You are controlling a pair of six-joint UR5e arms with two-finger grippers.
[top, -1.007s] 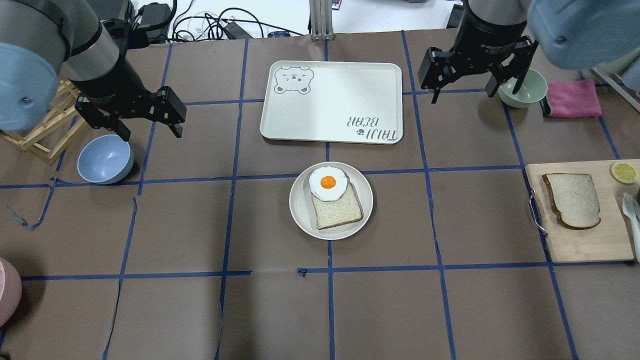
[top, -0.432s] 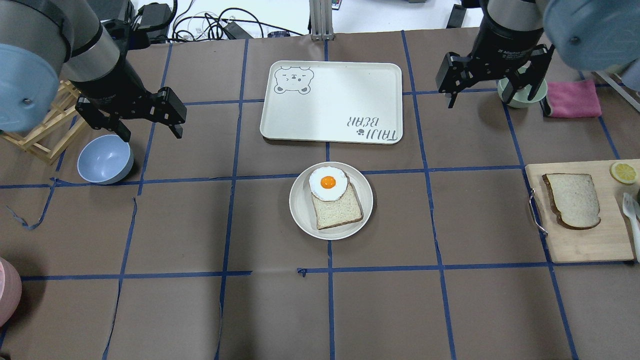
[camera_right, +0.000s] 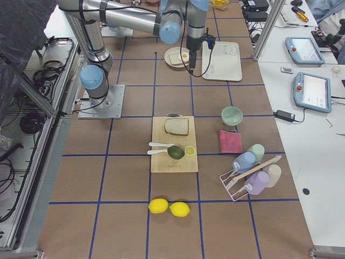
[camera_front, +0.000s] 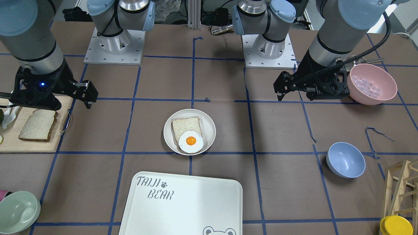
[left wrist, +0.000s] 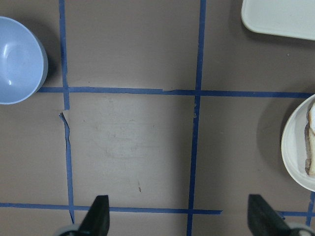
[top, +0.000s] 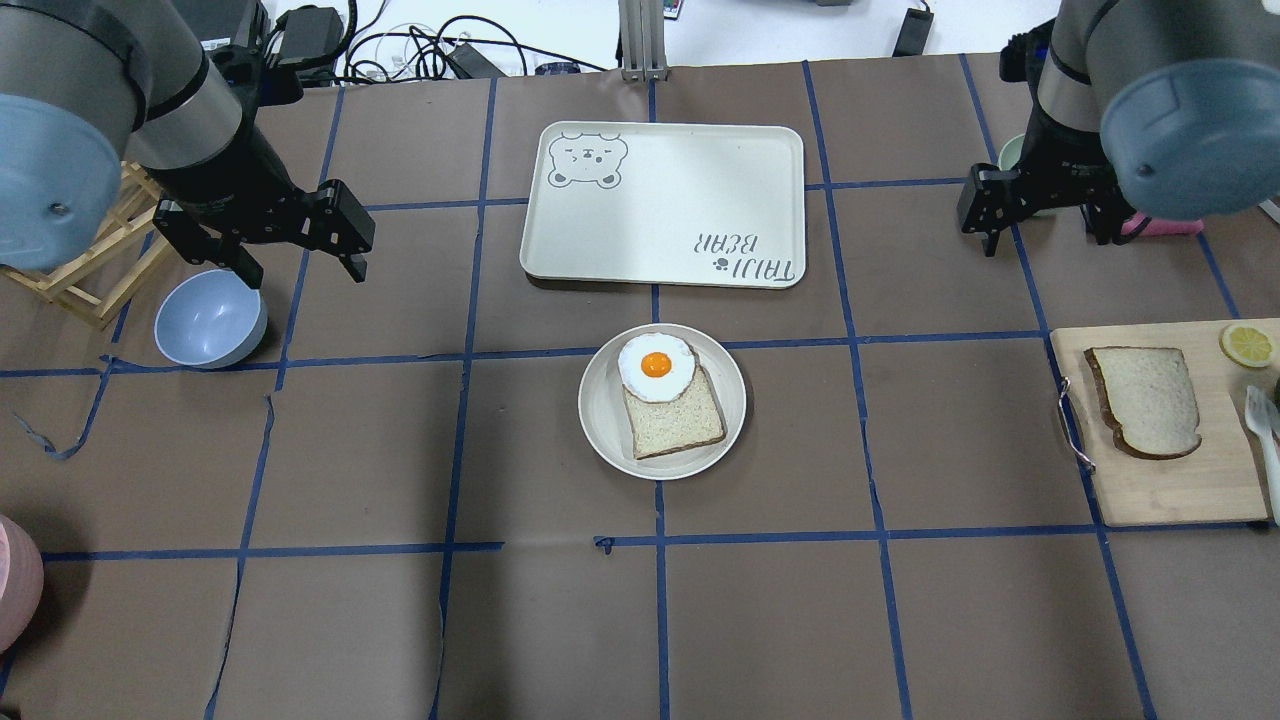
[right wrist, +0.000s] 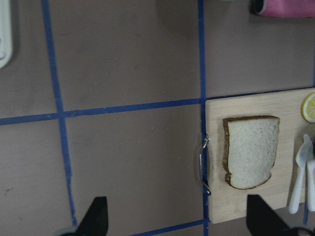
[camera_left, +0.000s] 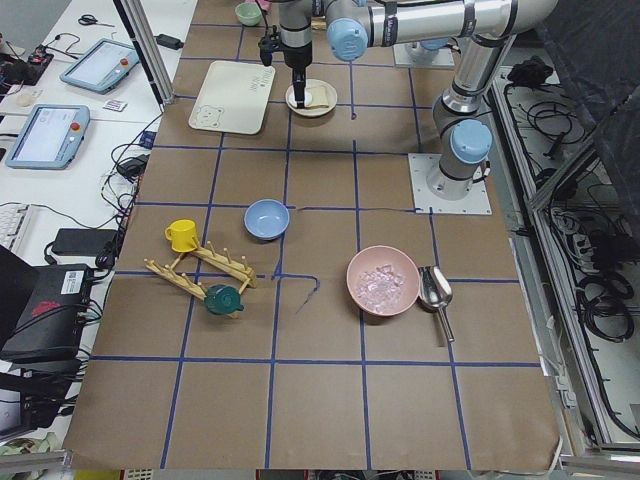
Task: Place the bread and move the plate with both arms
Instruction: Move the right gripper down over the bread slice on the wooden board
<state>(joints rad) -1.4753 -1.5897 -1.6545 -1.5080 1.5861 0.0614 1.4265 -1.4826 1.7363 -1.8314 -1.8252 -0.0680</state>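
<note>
The bread [top: 1145, 400], a dark-crusted slice with a domed top, lies on a wooden cutting board [top: 1170, 490] at the right; it also shows in the right wrist view [right wrist: 248, 152]. The plate [top: 600, 400] sits mid-table and holds a squarer slice [top: 675, 420] topped with a fried egg [top: 655, 367]. My right gripper [top: 1045, 235] is open and empty, hovering near the board's handle side. My left gripper [top: 303, 270] is open and empty at the far left, beside a blue bowl [top: 210, 318]. The plate's rim shows at the right edge of the left wrist view [left wrist: 295, 147].
The white TAIJI BEAR tray [top: 665, 205] lies beyond the plate. A pale green bowl [camera_front: 18, 210] and a pink cloth [right wrist: 285, 7] lie near the right arm. A lemon slice [top: 1246, 344] and white cutlery rest on the board. A pink bowl [camera_front: 370, 83] and a wooden rack [top: 80, 270] stand at the left.
My right gripper has moved to the right, past the green bowl, toward the cutting board's side. The left arm has barely moved. Bread and plate are unmoved.
</note>
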